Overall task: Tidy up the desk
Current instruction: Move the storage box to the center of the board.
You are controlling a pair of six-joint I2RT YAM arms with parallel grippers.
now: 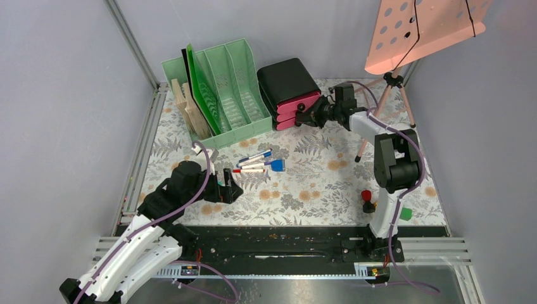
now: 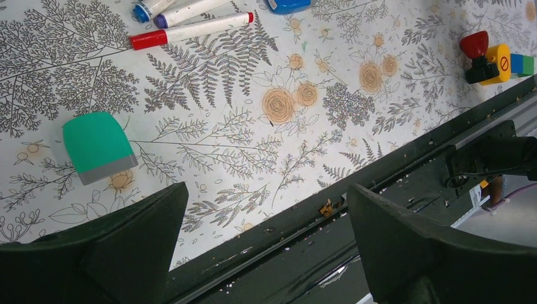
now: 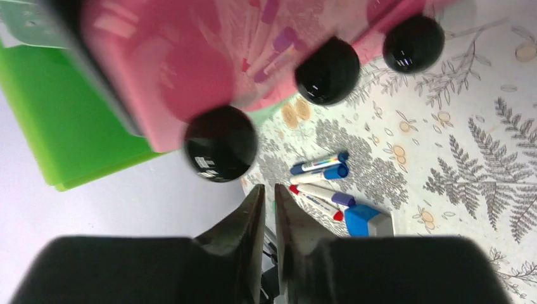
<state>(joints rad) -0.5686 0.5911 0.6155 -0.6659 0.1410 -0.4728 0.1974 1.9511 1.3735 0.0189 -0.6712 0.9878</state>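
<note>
Pink drawer fronts (image 3: pixel 158 63) and black knobs (image 3: pixel 221 143) just ahead of right gripper (image 3: pixel 269 209), jaws nearly closed on nothing; which knob, hard to tell. Left gripper (image 2: pixel 266 190) wide, empty, low over desk (image 1: pixel 329 171); markers (image 1: pixel 253 161) beyond it, long axes crosswise, nearer left arm.

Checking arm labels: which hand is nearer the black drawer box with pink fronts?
Right. The right hand is at the front of the drawer box; the left hand hovers far off, near the markers.

Grey walls (image 1: pixel 57 95) surround me left, far, right; a pink holed board (image 1: pixel 430 28) on a tripod (image 1: pixel 393 80) stands far right.
</note>
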